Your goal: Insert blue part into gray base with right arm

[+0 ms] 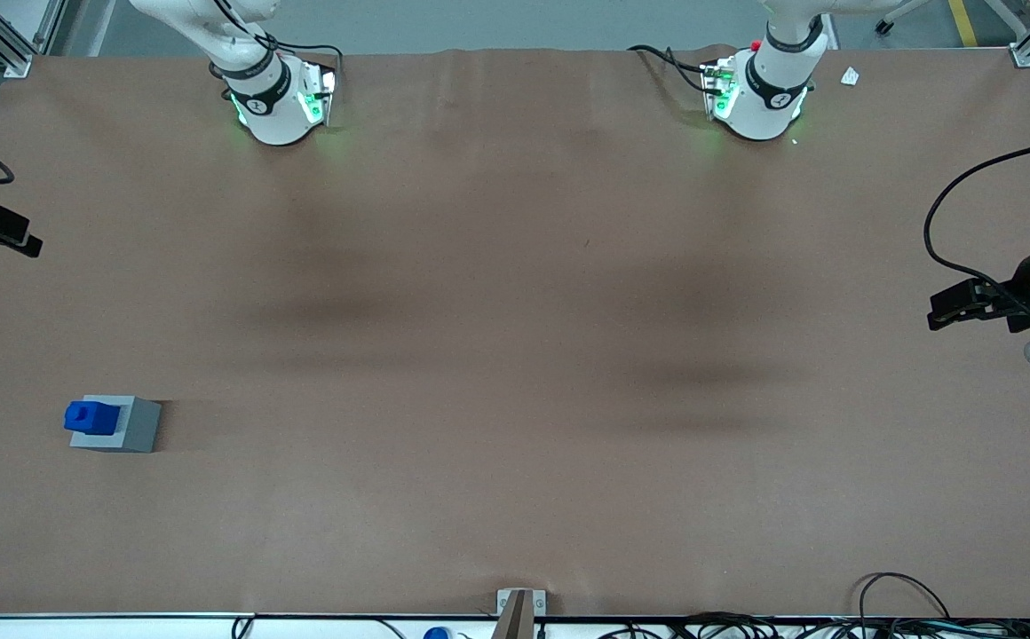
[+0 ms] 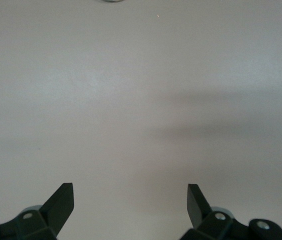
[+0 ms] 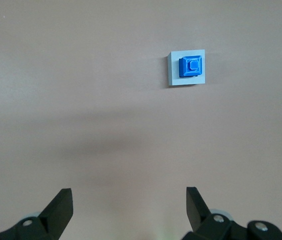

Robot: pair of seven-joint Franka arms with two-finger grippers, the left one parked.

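The blue part [image 1: 91, 416] sits in the top of the gray base [image 1: 140, 428], which rests on the brown table toward the working arm's end. The pair also shows in the right wrist view, the blue part [image 3: 191, 66] seated in the gray base's [image 3: 173, 76] square top. My right arm's gripper [image 1: 27, 240] hangs at that end of the table, farther from the front camera than the base and well apart from it. In the right wrist view the gripper [image 3: 129, 197] is open and empty, with bare table between its fingers.
The two arm bases [image 1: 280, 102] [image 1: 759, 98] stand at the table's edge farthest from the front camera. A small white scrap [image 1: 850, 76] lies near the parked arm's base. A metal bracket [image 1: 519, 603] and loose cables [image 1: 906, 612] sit at the near edge.
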